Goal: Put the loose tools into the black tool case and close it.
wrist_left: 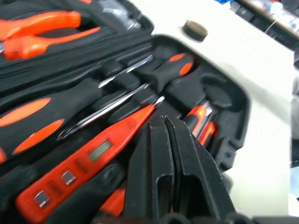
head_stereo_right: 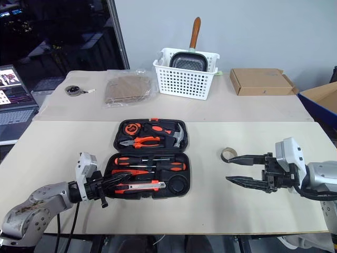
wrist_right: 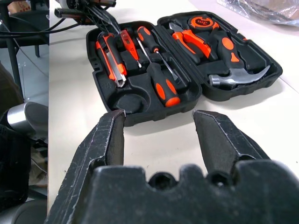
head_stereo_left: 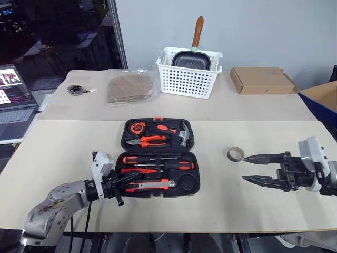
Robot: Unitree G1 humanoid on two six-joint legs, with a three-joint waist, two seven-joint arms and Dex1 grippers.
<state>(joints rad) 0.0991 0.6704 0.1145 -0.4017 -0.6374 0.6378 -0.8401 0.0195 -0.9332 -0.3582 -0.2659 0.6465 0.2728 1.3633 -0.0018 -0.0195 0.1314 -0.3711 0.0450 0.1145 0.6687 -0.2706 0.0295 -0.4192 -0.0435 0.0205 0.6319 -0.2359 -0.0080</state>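
At lower left, the left gripper (head_stereo_left: 120, 185) is seen pressed together and empty, at the left edge of the open case (head_stereo_left: 187, 174), centre frame. The screwdrivers (head_stereo_left: 158, 159), tester (wrist_left: 88, 161) and knife (head_stereo_left: 152, 184) are laid lengthwise in it. The tape roll (head_stereo_left: 236, 154) is left loose on the table, just upper left of the spread, empty right gripper (head_stereo_left: 254, 168), judged the nearer arm.

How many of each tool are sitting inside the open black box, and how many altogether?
Screwdrivers: 2
Red tester screwdriver: 1
Utility knife: 1
Pliers: 1
Hammer: 1
Tape measure: 1
Total: 7
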